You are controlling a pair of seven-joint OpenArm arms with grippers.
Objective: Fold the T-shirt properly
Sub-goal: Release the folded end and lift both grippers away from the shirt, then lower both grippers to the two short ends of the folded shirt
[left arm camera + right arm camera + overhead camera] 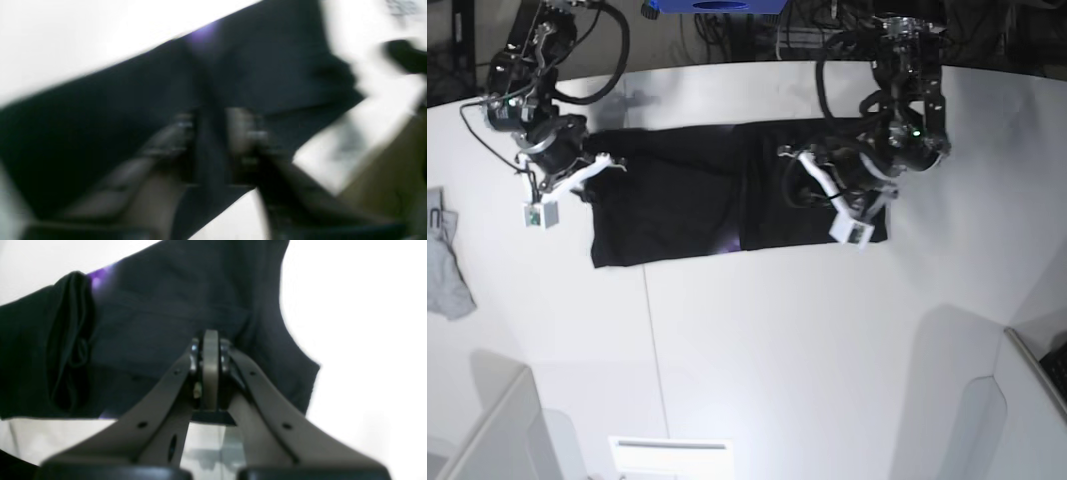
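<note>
Left wrist view: heavy blur. We see the left gripper [213,133] with its jaws still closing above the T-shirt, a dark band of it showing between them, so we read it as holding nothing. The rest of the shirt spreads away beyond the fingertips, against the white table [66,40].

Right wrist view: sharp. The right gripper [210,350] is fully closed, pads pressed together, and black fabric lies below the tips; it is shut empty above the shirt. A rolled fold sits off to one side of the jaws, with a trace of purple print near it.

Base view: the T-shirt [677,205] lies flat as a long band on the table [777,350], long axis running between the two arms. The right gripper [587,168] sits at one short end, the left gripper [852,205] at the other, over a doubled panel. A small grey cloth [447,275] lies well apart from the shirt, beyond the right gripper's end.

Our call: each arm is at its end, so the next fold runs along that long axis, end toward end.
</note>
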